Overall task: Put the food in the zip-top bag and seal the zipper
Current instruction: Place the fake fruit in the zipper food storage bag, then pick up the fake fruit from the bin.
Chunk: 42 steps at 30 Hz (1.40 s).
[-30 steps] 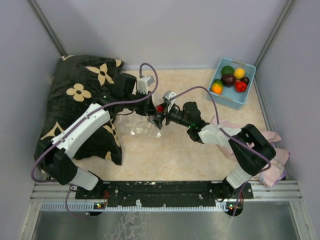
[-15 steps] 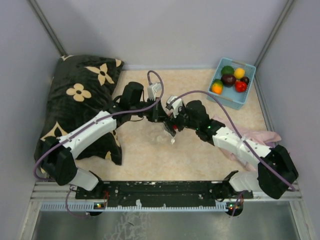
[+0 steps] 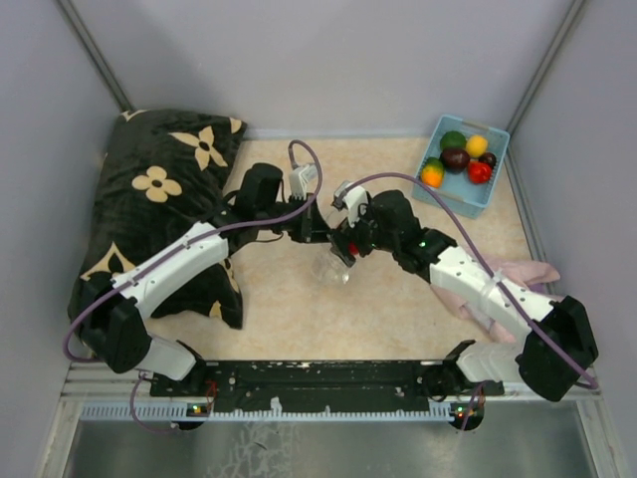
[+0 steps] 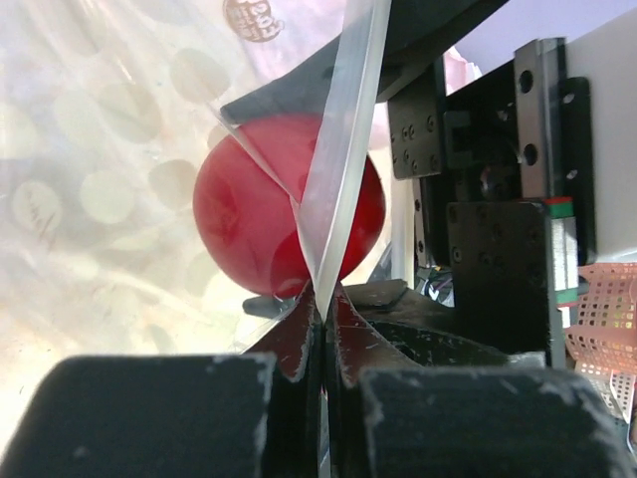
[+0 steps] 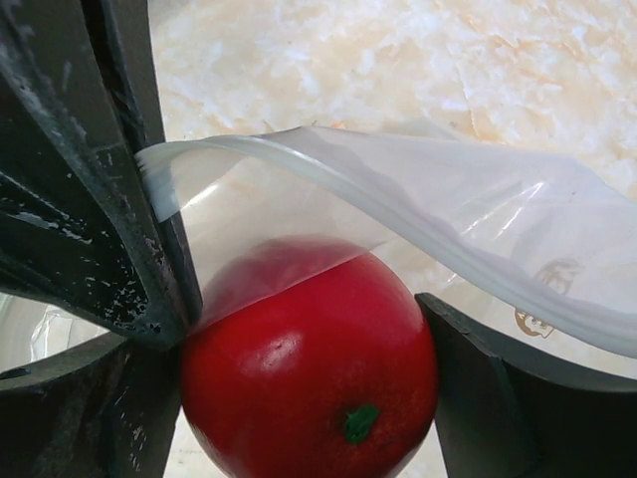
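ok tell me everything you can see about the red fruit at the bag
The red fruit is a smooth, glossy ball, plastic by its look, with a small green mark on the side facing the right wrist camera. The right gripper holds it, one dark finger pressed to each side. It sits at the mouth of the zip-top bag, whose clear lip lies over its upper part. From the left wrist it shows partly through the dotted film.

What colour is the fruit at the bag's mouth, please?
Red fruit; best in right wrist view.
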{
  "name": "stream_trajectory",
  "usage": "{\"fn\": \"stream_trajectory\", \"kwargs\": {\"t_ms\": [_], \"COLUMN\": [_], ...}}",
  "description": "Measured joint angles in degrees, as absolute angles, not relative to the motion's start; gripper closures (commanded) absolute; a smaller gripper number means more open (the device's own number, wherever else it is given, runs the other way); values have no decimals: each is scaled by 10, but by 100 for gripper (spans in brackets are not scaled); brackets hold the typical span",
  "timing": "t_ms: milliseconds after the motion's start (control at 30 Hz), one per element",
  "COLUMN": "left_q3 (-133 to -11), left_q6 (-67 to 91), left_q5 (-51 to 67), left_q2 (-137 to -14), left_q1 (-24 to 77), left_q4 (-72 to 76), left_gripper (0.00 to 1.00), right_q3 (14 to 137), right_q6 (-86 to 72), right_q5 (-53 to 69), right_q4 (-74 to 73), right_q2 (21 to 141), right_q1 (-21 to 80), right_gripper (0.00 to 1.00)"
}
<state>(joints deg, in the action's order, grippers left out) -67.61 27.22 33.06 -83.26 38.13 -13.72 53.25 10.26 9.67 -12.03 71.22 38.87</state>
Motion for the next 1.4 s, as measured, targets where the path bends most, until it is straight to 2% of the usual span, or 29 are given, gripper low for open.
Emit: {"fn": "stream_trajectory", "kwargs": {"t_ms": [100, 633, 1067, 1400], "left_q3": [-685, -798, -822, -939], "left_q6": [267, 188, 137, 103], "left_q5": [326, 288, 93, -25], "left_q2": [-833, -873, -844, -839], "left_q1": [377, 360, 336, 336], "left_q4": [-156, -298, -378, -444], "left_gripper": [100, 100, 100, 100], "right_q3": [550, 635, 688, 735], "right_q6": [101, 83, 34, 8], "right_q5": [90, 90, 107, 88], "right_q4": [-135, -196, -192, -169], "right_q2": [717, 729, 728, 728], "right_q1": [389, 389, 388, 382], "right_gripper": [1, 1, 2, 6]}}
